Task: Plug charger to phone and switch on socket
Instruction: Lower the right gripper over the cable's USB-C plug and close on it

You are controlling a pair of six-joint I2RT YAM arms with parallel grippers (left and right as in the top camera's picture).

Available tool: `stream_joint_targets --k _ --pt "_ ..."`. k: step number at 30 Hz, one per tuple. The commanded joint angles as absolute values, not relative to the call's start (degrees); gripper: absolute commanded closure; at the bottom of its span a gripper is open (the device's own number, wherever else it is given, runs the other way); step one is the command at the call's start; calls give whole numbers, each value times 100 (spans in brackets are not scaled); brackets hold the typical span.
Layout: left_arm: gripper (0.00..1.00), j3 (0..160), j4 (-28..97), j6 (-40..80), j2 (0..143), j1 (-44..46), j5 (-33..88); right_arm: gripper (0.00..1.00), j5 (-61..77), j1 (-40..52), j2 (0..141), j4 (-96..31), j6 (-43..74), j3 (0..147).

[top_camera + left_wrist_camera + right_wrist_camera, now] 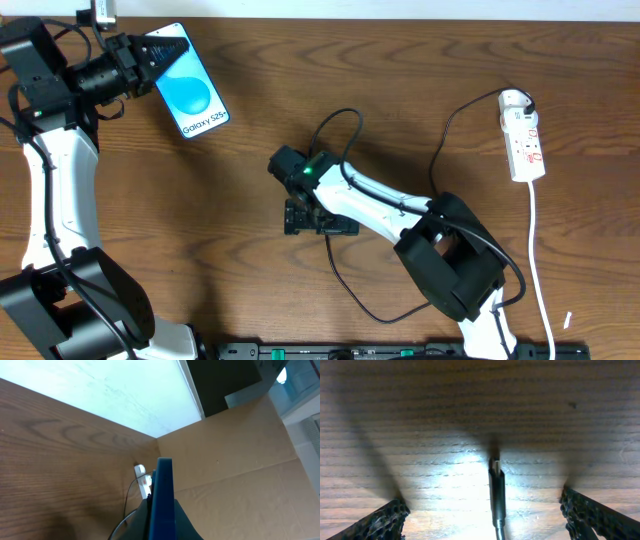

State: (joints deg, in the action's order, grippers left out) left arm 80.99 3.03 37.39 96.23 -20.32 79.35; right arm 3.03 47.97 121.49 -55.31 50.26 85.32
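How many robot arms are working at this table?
2. The left arm reaches to the table's far-left corner, gripping the phone. The right arm stretches to the middle, its open claw astride the black cable's plug.

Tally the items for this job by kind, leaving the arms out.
phone: 1
charger: 1
power strip: 1
Total: 3
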Motion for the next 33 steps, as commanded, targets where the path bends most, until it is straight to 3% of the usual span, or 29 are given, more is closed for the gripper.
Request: stream_joint_targets --k 1,6,12,24,33 --pt "93 8084 292 3662 9526 -2051 8036 3 342 4733 12501 -5502 4912 8370" --pt "92 8084 292 3662 9526 -2051 8036 6 342 4733 12501 -5500 4899 8370" --pt "93 8084 292 3662 9526 -2051 8036 26 342 4733 12503 -5500 4899 8370" --pt "93 8084 292 3664 9526 -2051 8038 57 344 4733 12503 -5505 4899 8370" --pt "92 8084 292 3664 9526 -2051 8038 70 344 4733 12503 -5505 4899 8370"
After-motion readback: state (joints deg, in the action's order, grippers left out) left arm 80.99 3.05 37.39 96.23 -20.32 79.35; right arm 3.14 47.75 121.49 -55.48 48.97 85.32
